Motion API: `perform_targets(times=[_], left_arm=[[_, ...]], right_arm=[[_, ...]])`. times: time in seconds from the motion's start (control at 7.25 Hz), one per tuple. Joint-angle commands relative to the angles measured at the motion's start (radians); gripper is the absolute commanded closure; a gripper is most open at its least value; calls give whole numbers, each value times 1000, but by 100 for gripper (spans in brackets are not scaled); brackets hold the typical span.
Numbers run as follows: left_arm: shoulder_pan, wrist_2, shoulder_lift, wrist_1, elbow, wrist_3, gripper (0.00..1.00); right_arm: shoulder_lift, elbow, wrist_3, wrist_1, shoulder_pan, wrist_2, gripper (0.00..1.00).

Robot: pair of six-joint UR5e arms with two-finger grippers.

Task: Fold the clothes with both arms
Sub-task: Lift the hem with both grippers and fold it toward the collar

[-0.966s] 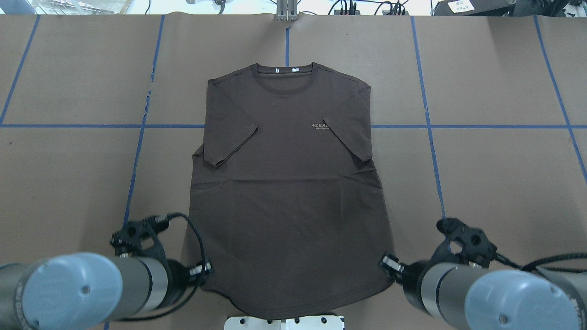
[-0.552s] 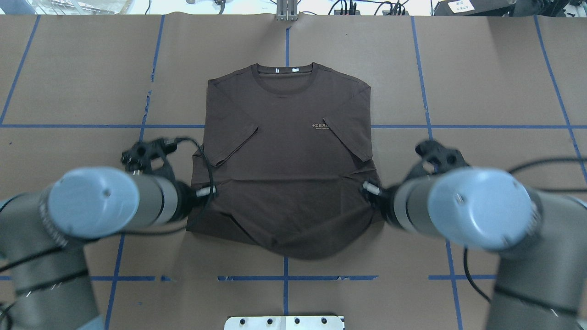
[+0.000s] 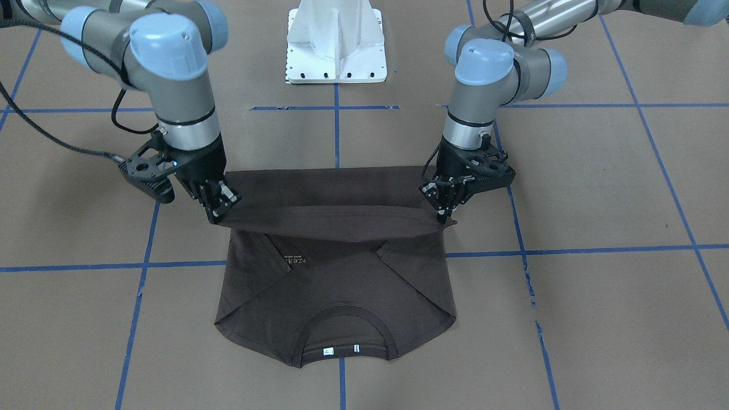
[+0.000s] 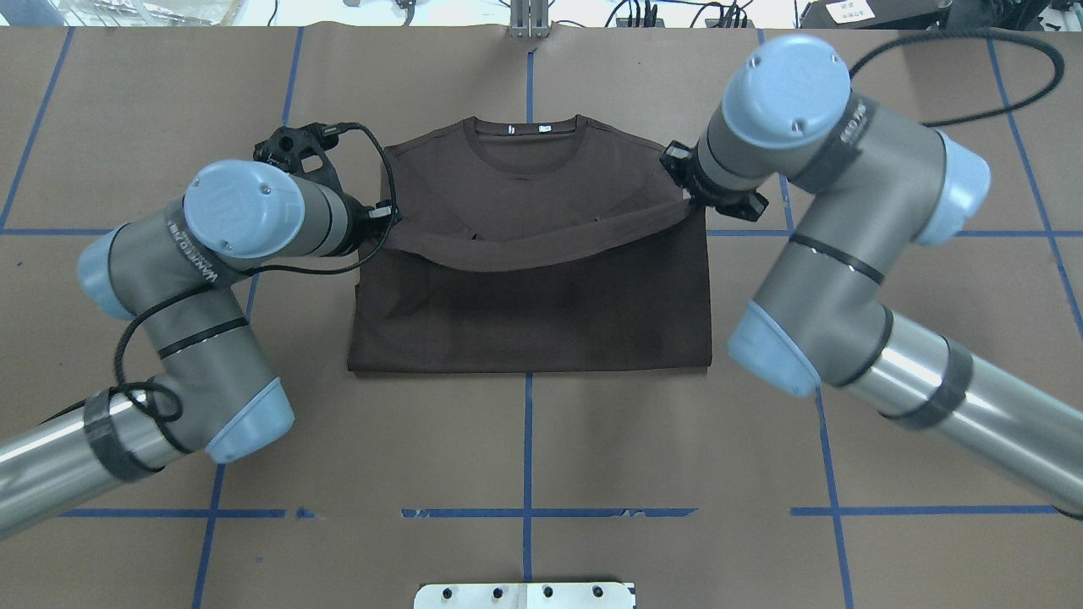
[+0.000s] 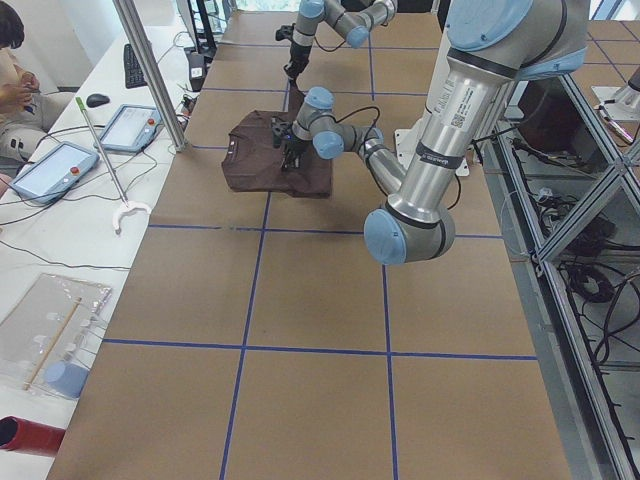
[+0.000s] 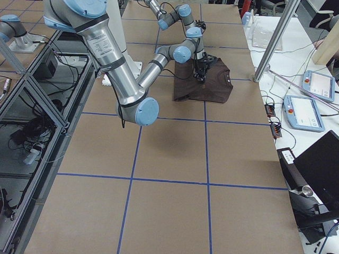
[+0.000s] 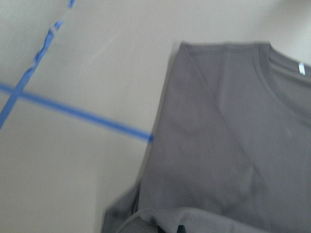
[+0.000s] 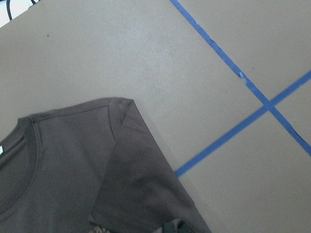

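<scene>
The dark brown T-shirt (image 4: pixel 529 313) lies flat on the brown table, its ribbed collar (image 4: pixel 525 135) on the far side from the robot and both sleeves folded inward. Its bottom hem (image 4: pixel 541 245) is lifted and sags in a band between both arms. My left gripper (image 3: pixel 443 215) is shut on one hem corner, and my right gripper (image 3: pixel 219 215) is shut on the other. Seen from overhead, the left gripper (image 4: pixel 389 227) and right gripper (image 4: pixel 689 201) hover over the chest, just short of the shoulders. The left wrist view shows a shoulder and folded sleeve (image 7: pixel 218 145) below.
The white pedestal base (image 3: pixel 336 40) stands at the robot's side of the table. Blue tape lines (image 4: pixel 525 512) grid the brown surface. A side bench with tablets (image 5: pixel 55 170), an upright pole (image 5: pixel 150 75) and a seated person (image 5: pixel 12 60) lies beyond the far edge.
Both grippers have carried the hem from the near table edge up and forward over the shirt toward the collar. The lower half now lies doubled over.
</scene>
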Motion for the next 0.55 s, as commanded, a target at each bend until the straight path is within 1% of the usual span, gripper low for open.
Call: perform_targets(times=[0.0, 0.14, 0.28, 0.41], left_arm=[[-69, 8, -112, -63, 193, 78, 100], [-69, 37, -121, -156, 260, 86, 100], [-69, 51, -162, -201, 346, 87, 86], [-69, 52, -190, -213, 392, 125, 61]], right_arm=[[137, -334, -64, 157, 84, 33, 100], [145, -408, -62, 269, 84, 34, 100], [148, -453, -63, 305, 78, 34, 100], [148, -484, -65, 351, 69, 32, 100]])
